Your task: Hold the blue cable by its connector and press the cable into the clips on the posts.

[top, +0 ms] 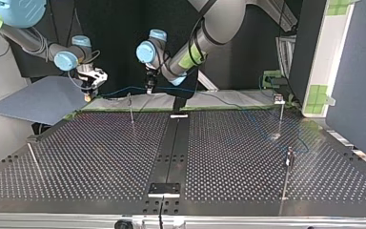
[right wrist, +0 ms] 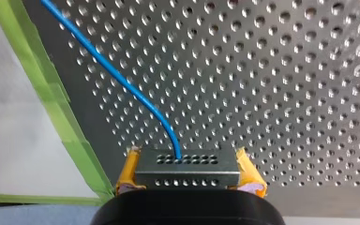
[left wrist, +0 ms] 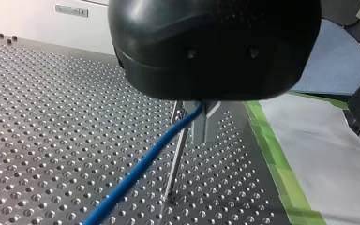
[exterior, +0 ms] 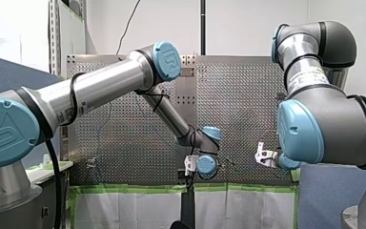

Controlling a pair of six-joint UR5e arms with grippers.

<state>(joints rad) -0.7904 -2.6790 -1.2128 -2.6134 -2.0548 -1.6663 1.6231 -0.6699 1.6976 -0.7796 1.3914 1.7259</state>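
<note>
Blue cable (left wrist: 140,166) is what the next move turns on. In the top view its long axis runs left to right along the far edge of the table (top: 100,157), strung between our 2 grippers and then trailing on towards the posts at the right. At the left end of that span our right gripper (right wrist: 187,174) pinches the connector (right wrist: 187,164) between its yellow pads (right wrist: 127,171), which are closed on its 2 short ends. From the block's top face the cable curves away over the perforated plate, beside the green tape (right wrist: 51,93). At the right end of the span our left gripper (left wrist: 202,123) has its metal fingers drawn together around the cable, which slips out between them and runs off ahead over the table. We judge this a guiding hold rather than a hard clamp, though the wrist view does not settle it. 1 post (top: 131,110) stands between the 2 grippers, nearer the left gripper. In the left wrist view it rises just beside the fingers, with the cable crossing in front of it. We cannot tell whether the cable already sits in its clip. Our judgement is that the left gripper, being closer, should press down at that post while the right holds the connector steady.
</note>
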